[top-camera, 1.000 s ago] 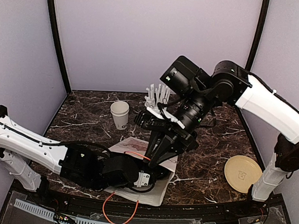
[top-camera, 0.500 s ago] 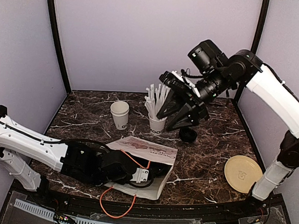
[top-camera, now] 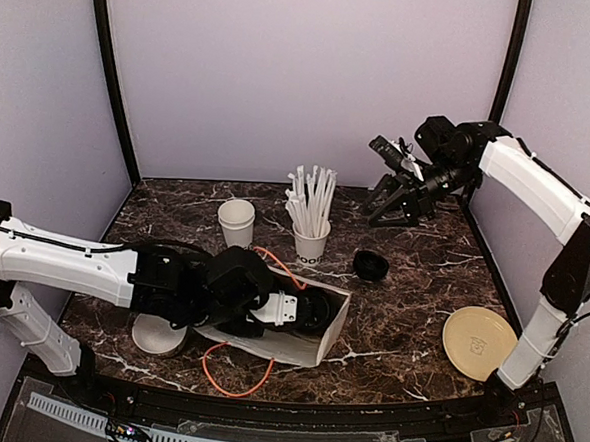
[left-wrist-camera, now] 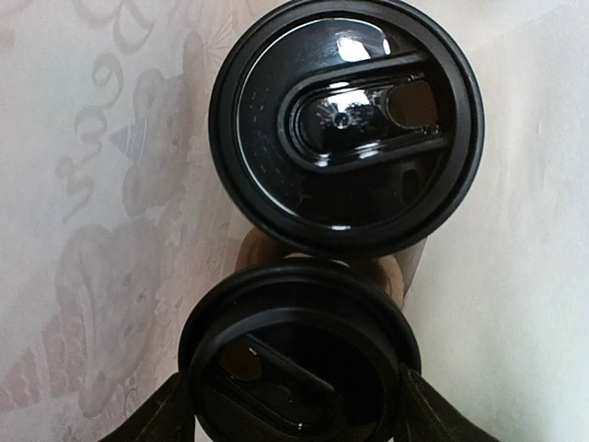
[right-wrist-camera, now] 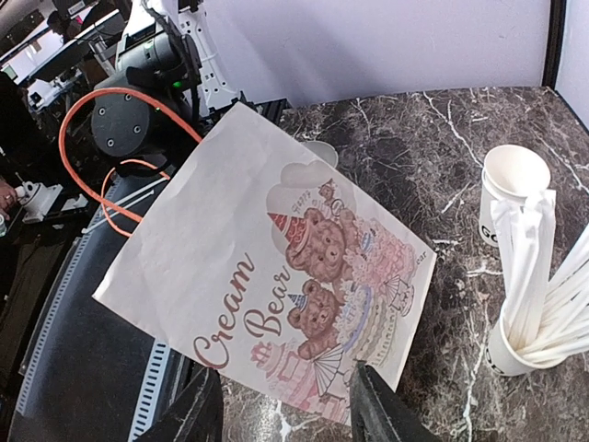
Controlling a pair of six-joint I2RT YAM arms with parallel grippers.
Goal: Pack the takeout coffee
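So the big change: a second ago the right gripper [top-camera: 389, 199] was down at the mouth of the white paper bag with the cartoon bear print and orange cord handles [top-camera: 337, 326]. Now that arm has swung up and away to the back right corner, well apart from everything. Its jaws are parted with nothing between them, and the right wrist view backs that up. The bag has shifted too. It was lying flat with the print facing up, and now it's propped up with its mouth gaping toward the left arm. The left wrist view looks inside and catches both takeout coffee cups, or really just their round black plastic tops. The farther lid [left-wrist-camera: 345, 124] and the nearer lid [left-wrist-camera: 299, 368] sit right beside each other, and I can't tell whether the rims touch. The left gripper [left-wrist-camera: 293, 379] is in the bag mouth with its jaws closed on the nearer cup. My read is that the second coffee is inside but still held, so both are in the bag and the main bit of packing looks nearly done. The white cup of white straws [top-camera: 311, 244] and the lidless white paper cup [top-camera: 237, 222] haven't budged at the back of the dark marbled table [top-camera: 421, 289]. Probably what's left is letting go of the cup and easing the left gripper out without knocking the cups.
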